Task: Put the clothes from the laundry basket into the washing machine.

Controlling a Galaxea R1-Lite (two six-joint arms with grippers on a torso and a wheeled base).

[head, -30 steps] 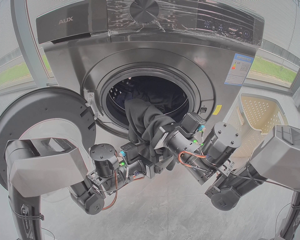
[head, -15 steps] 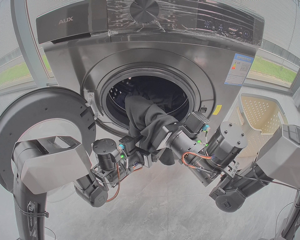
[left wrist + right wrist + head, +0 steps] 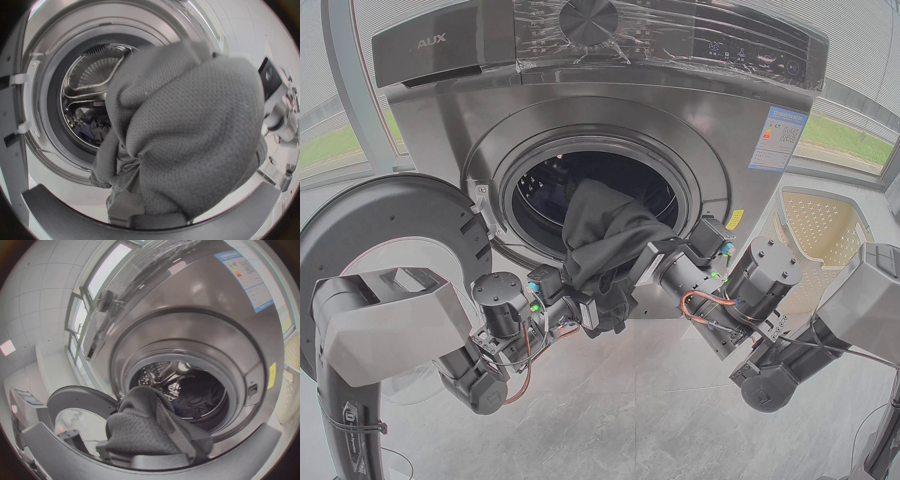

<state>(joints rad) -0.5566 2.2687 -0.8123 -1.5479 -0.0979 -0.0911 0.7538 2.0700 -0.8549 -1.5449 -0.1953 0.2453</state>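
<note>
Arms forward — converging, left claw under right claw (close)

A laundry corner, with a washing machine on grey floor tiles, a laundry basket beside it.

Grey tiled floor; window behind, grass outside.
</note>
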